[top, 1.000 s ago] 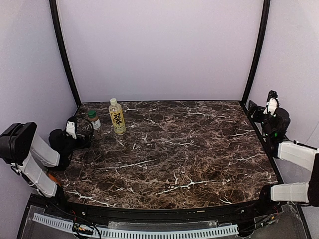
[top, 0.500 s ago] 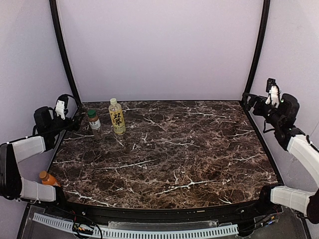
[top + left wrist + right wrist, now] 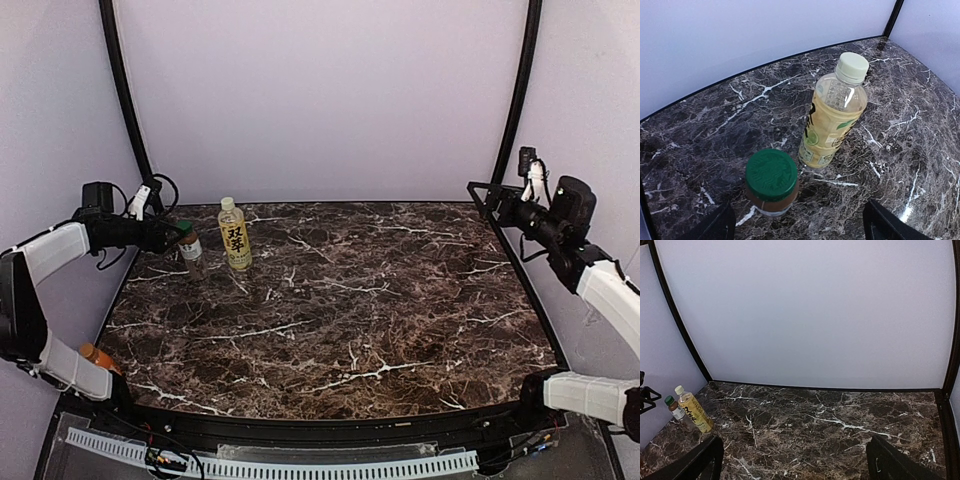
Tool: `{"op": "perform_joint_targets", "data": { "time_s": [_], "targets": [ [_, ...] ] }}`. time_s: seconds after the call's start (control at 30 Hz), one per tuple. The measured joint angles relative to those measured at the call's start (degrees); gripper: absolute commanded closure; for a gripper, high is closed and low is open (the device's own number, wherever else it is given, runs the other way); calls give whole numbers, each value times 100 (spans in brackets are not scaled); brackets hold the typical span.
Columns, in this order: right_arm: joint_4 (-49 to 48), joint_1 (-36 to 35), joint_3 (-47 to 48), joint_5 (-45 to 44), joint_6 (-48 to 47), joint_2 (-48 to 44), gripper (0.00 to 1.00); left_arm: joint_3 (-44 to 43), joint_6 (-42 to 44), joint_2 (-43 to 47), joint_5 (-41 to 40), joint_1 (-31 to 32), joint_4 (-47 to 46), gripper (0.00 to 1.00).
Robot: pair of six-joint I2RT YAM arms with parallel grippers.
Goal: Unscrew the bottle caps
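Note:
The short clear bottle with a dark green cap stands at the back left, the tall yellow-labelled bottle with a pale cream cap just right of it. My left gripper is open, just left of the green cap and not touching it. In the left wrist view the green cap lies between and ahead of my fingers, the yellow bottle beyond. The orange bottle lies at the near left by the left arm. My right gripper is open and empty, raised at the back right.
Pale walls close the table at the back and both sides, with black corner posts. The dark marble table ends in a black front edge. The right wrist view shows both standing bottles far off at the left.
My left gripper has risen and turned, next to the green-capped bottle. My right gripper has risen and shifted slightly left. The bottles have not moved.

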State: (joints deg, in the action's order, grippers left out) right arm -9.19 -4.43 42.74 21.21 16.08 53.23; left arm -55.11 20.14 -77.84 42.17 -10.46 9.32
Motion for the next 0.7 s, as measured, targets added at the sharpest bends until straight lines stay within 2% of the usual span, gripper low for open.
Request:
{"op": "perform_joint_targets", "data": {
  "time_s": [0.17, 0.37, 0.57, 0.67, 0.7],
  "targets": [
    [-24, -26, 61, -2, 76, 245, 2, -306, 221, -286, -339, 487, 302, 8],
    [-24, -133, 107, -4, 155, 385, 1, -774, 227, -844, -807, 612, 249, 17],
    [-22, -186, 107, -55, 162, 382, 1, -1005, 133, -1322, -944, 597, 243, 31],
    [-20, -192, 107, -76, 162, 382, 1, -1032, 111, -1344, -861, 597, 256, 46],
    [-20, -192, 107, -83, 162, 382, 1, -1040, 107, -1344, -841, 597, 256, 54]
  ]
}}
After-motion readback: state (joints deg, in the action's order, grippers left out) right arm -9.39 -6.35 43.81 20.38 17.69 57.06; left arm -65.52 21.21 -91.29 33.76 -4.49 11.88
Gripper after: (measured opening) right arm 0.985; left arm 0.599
